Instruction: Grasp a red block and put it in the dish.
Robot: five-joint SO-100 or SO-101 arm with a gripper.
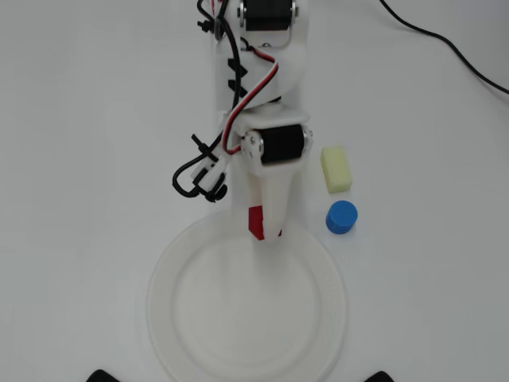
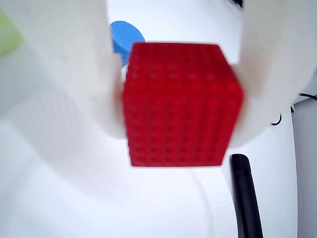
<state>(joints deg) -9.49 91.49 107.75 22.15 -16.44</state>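
Observation:
The red block [image 2: 181,104] is a small red cube held between my two white fingers, filling the middle of the wrist view. In the overhead view the red block [image 1: 256,222] shows at the tip of my gripper [image 1: 266,231], which is shut on it. The gripper hangs over the far rim of the dish [image 1: 191,318], a large round white plate at the bottom centre. The dish rim also shows blurred in the wrist view [image 2: 213,208].
A blue cylinder [image 1: 341,216] and a pale yellow oblong block [image 1: 336,169] lie right of the gripper in the overhead view. The blue cylinder also shows in the wrist view [image 2: 126,38]. A black cable [image 1: 445,44] runs across the top right.

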